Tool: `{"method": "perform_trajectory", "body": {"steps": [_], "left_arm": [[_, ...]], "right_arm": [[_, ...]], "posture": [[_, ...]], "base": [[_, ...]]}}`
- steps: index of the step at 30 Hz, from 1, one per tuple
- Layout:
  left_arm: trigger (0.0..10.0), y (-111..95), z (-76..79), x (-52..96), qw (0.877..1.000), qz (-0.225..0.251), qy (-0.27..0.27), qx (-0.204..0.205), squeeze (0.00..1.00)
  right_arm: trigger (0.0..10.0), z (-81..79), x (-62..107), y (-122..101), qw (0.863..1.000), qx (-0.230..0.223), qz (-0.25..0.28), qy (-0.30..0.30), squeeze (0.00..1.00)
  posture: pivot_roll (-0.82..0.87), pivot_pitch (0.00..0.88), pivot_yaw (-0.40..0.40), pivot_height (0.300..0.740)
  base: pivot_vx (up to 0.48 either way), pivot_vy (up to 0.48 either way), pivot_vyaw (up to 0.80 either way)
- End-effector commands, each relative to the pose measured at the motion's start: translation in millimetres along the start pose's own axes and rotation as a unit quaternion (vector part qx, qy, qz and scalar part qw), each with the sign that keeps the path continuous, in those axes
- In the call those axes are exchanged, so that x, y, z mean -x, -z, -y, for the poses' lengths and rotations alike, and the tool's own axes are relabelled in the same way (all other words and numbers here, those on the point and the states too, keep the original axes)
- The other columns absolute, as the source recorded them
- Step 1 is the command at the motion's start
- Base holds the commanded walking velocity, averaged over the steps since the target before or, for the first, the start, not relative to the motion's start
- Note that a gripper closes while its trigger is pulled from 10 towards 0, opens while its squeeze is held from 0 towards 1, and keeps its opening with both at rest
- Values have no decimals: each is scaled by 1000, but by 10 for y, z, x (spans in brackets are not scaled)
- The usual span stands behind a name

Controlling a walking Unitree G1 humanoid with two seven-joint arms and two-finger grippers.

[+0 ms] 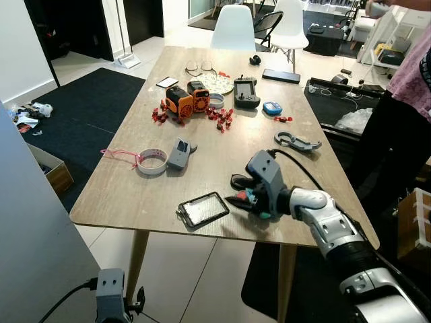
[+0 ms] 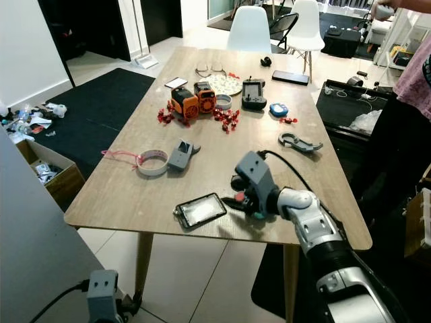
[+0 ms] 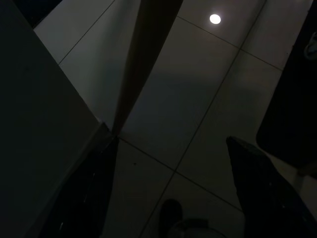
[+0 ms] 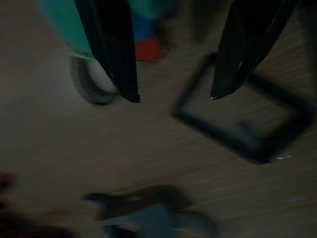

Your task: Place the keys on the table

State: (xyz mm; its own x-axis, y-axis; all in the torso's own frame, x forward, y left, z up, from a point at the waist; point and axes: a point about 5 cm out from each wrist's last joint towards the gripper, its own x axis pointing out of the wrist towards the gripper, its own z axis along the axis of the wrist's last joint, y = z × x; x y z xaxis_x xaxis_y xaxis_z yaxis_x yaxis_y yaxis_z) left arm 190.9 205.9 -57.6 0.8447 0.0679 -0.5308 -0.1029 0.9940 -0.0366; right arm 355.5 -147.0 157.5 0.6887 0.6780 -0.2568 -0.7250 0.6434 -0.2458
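Two claw fingers (image 4: 111, 49) spread above keys (image 1: 248, 199) on table (image 1: 121, 195).

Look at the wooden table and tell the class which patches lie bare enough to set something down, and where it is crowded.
Bare wood runs along the table's near-left corner, below the tape roll. Another free patch lies mid-table between the grey carabiner and the red pieces. The far middle around the orange robot toy is crowded. The right gripper crowds the phone.

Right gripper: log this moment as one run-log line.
arm: right | right gripper: low over table near front edge, jaws open | keys: at gripper, red, teal tags | beside: black-framed device | left gripper: idle
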Motion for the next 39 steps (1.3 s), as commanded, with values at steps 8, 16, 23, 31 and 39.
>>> {"method": "perform_trajectory", "body": {"steps": [8,16,23,31,39], "left_arm": [[10000,95,-6,42,1000,-16,-6,5,0],[10000,138,-21,74,1000,-20,-11,6,0],[10000,184,-70,112,1000,-23,-21,6,0],[10000,189,-87,111,999,-27,-19,-2,0],[10000,254,3,133,999,-37,0,-11,0]], "right_arm": [[10000,970,1040,342,849,-151,103,496,0],[10000,615,1936,1471,689,-273,-1,671,0],[10000,-478,2025,2337,702,-333,-178,603,0],[10000,-1217,1587,2564,781,-364,-295,413,0],[10000,-1496,1164,2493,840,-333,-329,276,0]], "posture": [[63,57,-44,740],[59,58,-44,740],[53,54,-61,740],[46,42,-83,740],[53,3,-102,740]], "base": [[0,0,0],[0,0,0],[0,0,0],[0,0,0],[0,0,0]]}}
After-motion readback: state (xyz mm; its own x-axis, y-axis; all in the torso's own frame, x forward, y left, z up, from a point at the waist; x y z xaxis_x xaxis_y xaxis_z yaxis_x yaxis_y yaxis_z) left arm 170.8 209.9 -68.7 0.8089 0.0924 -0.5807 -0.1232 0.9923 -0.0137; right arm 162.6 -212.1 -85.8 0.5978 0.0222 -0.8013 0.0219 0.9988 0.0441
